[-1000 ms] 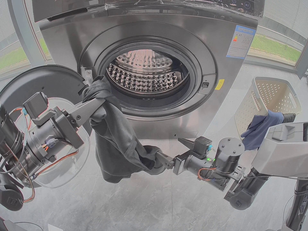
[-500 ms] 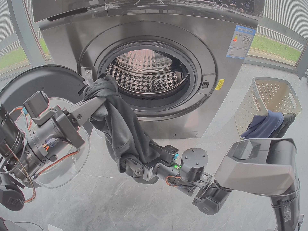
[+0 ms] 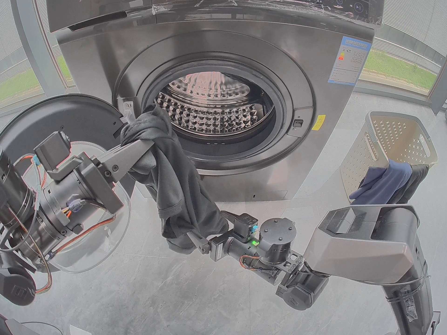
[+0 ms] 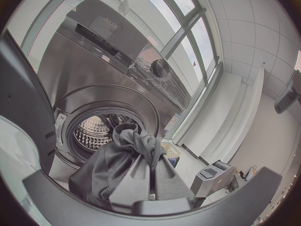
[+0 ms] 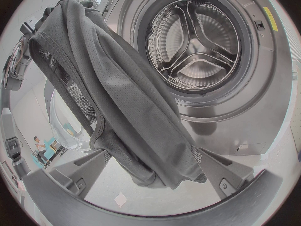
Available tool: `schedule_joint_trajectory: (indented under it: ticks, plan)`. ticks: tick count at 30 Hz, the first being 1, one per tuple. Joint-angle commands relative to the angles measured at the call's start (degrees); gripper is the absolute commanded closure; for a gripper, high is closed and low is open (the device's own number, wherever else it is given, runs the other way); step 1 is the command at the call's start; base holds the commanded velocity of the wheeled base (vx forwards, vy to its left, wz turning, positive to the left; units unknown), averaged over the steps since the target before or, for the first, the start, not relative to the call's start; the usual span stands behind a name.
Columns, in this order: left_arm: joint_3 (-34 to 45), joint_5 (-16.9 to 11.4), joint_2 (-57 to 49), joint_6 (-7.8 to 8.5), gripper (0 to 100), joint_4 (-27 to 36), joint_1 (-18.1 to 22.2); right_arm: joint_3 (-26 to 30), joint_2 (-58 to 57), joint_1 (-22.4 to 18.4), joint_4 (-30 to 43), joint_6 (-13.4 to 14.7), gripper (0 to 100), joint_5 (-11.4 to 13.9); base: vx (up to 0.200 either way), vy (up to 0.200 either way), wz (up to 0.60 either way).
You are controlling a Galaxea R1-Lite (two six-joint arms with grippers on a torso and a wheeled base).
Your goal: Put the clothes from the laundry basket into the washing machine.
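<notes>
Bright daylight through windows (image 4: 200, 41) — glare on drum (image 3: 205, 87), edges bowed.

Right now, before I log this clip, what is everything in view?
washing machine: one, silver-grey, straight ahead.
door: one, dark rim with clear glass, swung open on the machine's left.
drum: one, shiny steel, no clothes seen inside.
dark grey garment: one, hanging in front of the opening's lower left.
laundry basket: one, beige, perforated, on the floor to the right of the machine.
blue garment: one, draped over the basket's near rim.
black garment: one, beside the blue one on the rim.
left gripper: shut on the dark grey garment's bunched top.
right gripper: open, fingers on either side of that garment's lower end.
</notes>
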Motion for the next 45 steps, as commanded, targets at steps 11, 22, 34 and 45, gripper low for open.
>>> schedule_joint_trajectory:
  ticks: [11,22,34,45]
  plan:
    - [0.22,-0.17,-0.17,0.05,100,-0.45,-0.47,-18.46,10.48,-1.38,5.08,-1.78,0,0.95,0.000,0.000,0.00]
    - [0.75,-0.34,-0.17,-0.12,100,-2.56,-1.87,-30.76,16.72,-1.73,7.98,-2.40,0,1.13,0.000,0.000,0.00]
    - [0.75,0.80,3.26,-0.03,100,-2.30,1.99,-21.97,4.94,-8.24,5.96,-1.25,100,-0.81,0.000,0.000,0.00]
    - [3.82,0.53,6.33,1.64,100,-2.21,4.37,-6.50,-17.20,-12.10,6.05,-0.73,100,-0.90,0.000,0.000,0.00]
